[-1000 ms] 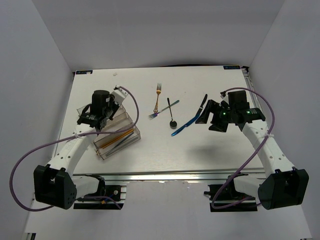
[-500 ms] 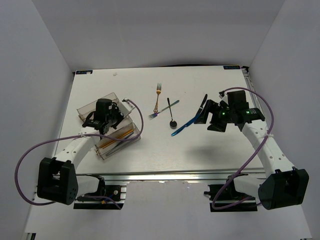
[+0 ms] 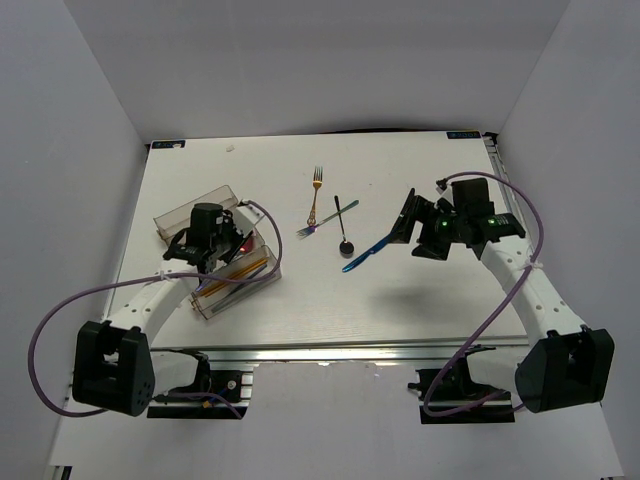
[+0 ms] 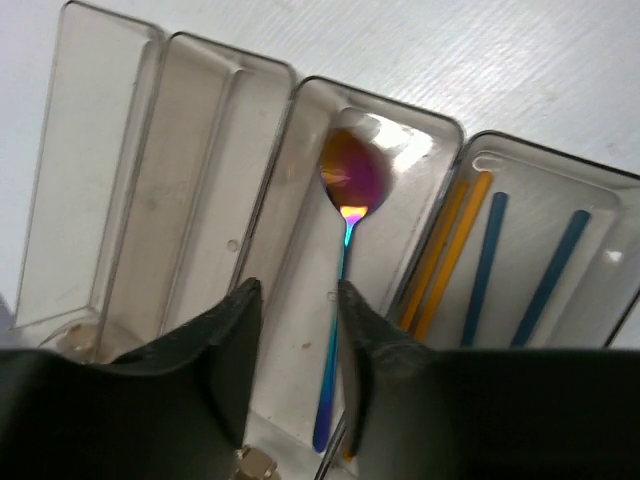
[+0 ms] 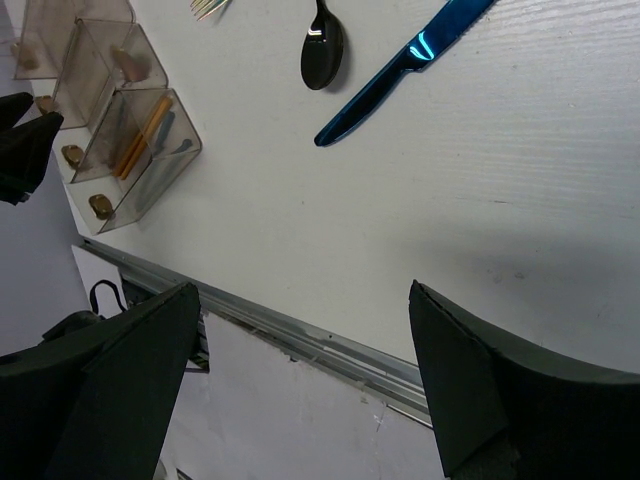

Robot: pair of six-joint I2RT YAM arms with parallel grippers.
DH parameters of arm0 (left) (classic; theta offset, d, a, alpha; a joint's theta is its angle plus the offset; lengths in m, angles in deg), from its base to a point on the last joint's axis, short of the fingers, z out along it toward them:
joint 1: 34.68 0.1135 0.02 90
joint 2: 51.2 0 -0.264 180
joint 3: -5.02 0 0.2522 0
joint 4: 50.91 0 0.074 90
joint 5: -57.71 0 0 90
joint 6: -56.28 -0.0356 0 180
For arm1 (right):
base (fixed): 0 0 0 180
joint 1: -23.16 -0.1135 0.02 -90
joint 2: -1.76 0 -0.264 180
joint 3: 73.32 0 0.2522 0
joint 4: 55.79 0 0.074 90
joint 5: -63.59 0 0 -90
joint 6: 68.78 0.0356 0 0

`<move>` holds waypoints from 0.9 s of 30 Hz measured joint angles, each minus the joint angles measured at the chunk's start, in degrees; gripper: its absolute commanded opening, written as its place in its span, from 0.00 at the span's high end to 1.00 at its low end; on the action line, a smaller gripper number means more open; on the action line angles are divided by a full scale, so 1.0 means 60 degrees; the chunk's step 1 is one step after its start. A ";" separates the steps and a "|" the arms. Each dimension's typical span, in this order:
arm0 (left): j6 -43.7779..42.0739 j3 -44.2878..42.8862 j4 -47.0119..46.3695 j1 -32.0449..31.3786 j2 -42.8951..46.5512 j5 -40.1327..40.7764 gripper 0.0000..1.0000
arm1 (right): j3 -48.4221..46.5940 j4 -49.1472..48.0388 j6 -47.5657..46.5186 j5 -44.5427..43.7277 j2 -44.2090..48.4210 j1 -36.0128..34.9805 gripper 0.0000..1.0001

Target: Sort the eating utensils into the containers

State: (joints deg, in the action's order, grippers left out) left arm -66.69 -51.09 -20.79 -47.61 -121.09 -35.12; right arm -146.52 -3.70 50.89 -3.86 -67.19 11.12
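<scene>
- The left tool (image 4: 297, 291) hangs over the clear organiser tray (image 4: 165, 42), which sits at the left of the white surface (image 3: 400, 300). Its fingers stand a little apart and clamp nothing.
- An iridescent spoon (image 4: 350, 185) lies flat in the tray's third compartment, counted from the left in the left wrist view. Its bowl is at the far end and its handle runs back through the gap between the fingers.
- In the next compartment to the right lie two gold sticks (image 4: 450, 250) and two blue sticks (image 4: 487, 260), all lengthwise.
- The right tool (image 5: 302, 290) is spread wide above the right side of the surface, with nothing between its fingers.
- Loose near the middle of the surface are a gold fork (image 3: 316, 195), a black spoon (image 5: 322, 50) and a blue knife (image 5: 400, 65).
- A second, iridescent fork (image 3: 325, 220) lies slantwise across the black spoon's handle.
</scene>
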 measured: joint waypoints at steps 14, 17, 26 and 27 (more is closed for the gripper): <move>0.4324 -0.2382 0.0357 0.0131 0.0776 0.2714 0.02 | -0.3213 0.0189 0.0280 -0.2805 -0.3785 -0.2783 0.12; 0.6153 -0.4047 0.1078 0.0138 0.0601 0.3246 0.02 | -0.5155 0.0495 0.0026 -0.3814 -0.5646 -0.3493 0.21; 1.0528 -0.5100 0.3472 0.0135 -0.0299 0.1781 0.02 | -0.8040 0.1129 -0.1650 -0.5289 -0.9639 -0.3748 0.51; 1.0710 -0.4732 0.3723 0.0135 -0.0226 0.1559 0.02 | -0.8327 0.1137 -0.1814 -0.5311 -1.0010 -0.3730 0.51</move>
State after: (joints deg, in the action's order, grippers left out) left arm -2.43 -79.48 1.55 -46.80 -122.44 -25.76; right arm -196.49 3.11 40.01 -35.73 -127.25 -11.26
